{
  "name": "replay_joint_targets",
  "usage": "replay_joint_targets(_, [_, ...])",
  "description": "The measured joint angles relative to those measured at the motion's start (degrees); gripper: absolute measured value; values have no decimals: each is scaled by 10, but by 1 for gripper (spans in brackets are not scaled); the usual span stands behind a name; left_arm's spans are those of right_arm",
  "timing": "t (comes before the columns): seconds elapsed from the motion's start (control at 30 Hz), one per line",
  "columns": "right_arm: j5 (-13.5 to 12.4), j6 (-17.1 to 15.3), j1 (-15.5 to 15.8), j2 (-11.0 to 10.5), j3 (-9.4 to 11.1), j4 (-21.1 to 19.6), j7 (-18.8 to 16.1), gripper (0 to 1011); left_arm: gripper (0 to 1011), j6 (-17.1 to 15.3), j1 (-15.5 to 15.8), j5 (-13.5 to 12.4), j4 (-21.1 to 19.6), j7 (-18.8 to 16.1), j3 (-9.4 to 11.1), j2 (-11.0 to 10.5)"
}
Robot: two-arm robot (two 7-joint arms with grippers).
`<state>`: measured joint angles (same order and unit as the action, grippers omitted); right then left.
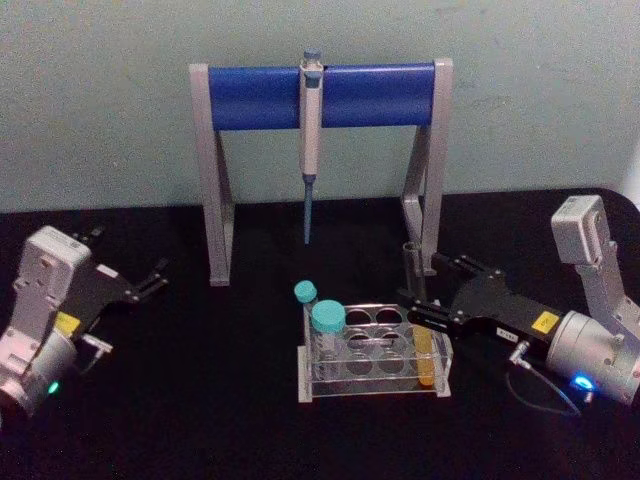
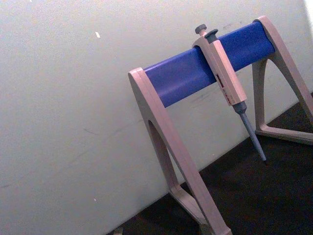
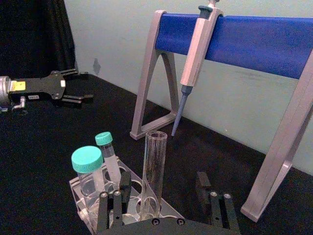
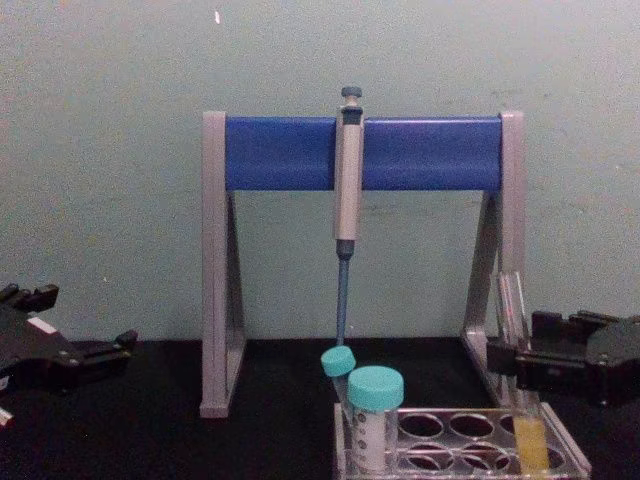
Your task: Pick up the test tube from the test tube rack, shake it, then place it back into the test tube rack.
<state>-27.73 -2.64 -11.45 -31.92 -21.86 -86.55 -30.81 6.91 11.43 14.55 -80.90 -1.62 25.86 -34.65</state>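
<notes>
Right gripper (image 1: 422, 284) reaches in low from the right, jaws open either side of the test tube (image 1: 427, 362), not touching. Tube upright in test tube rack (image 1: 372, 392), right end, holding yellow liquid. Left gripper (image 1: 155, 278) sits at left, jaws apart.

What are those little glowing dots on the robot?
Head view: a green light glows on the left arm, a blue light on the right arm, bright against the black table. Right wrist view: the test tube looks see-through.
</notes>
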Motion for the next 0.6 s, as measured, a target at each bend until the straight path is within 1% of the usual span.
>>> replay_joint_targets(0.07, [0, 0, 0, 0, 0, 0, 0, 836, 1001, 0, 0, 0, 0, 0, 0, 0])
replay_joint_targets(0.1, [0, 0, 0, 0, 0, 0, 0, 785, 1001, 0, 0, 0, 0, 0, 0, 0])
replay_joint_targets(0.17, [0, 0, 0, 0, 0, 0, 0, 739, 1001, 0, 0, 0, 0, 0, 0, 0])
replay_joint_targets(0.23, [0, 0, 0, 0, 0, 0, 0, 662, 1001, 0, 0, 0, 0, 0, 0, 0])
replay_joint_targets(0.3, [0, 0, 0, 0, 0, 0, 0, 623, 1001, 0, 0, 0, 0, 0, 0, 0])
replay_joint_targets(0.33, [0, 0, 0, 0, 0, 0, 0, 559, 1001, 0, 0, 0, 0, 0, 0, 0])
replay_joint_targets(0.37, [0, 0, 0, 0, 0, 0, 0, 559, 1001, 0, 0, 0, 0, 0, 0, 0])
replay_joint_targets(0.4, [0, 0, 0, 0, 0, 0, 1, 498, 1001, 0, 0, 0, 0, 0, 0, 0])
replay_joint_targets(0.43, [1, 0, 0, 0, 0, -1, 1, 498, 1001, 0, 0, 0, 0, 0, 0, 0])
replay_joint_targets(0.47, [1, 0, 0, 0, 0, -1, 1, 442, 1001, 0, 0, 0, 0, 0, 0, 0])
replay_joint_targets(0.57, [1, 0, 0, 0, 0, -1, 1, 353, 1001, 0, 0, 0, 0, 0, 0, 0])
replay_joint_targets(0.6, [1, 0, 0, 0, 0, -1, 1, 294, 1001, 0, 0, 0, 0, 0, 0, 0])
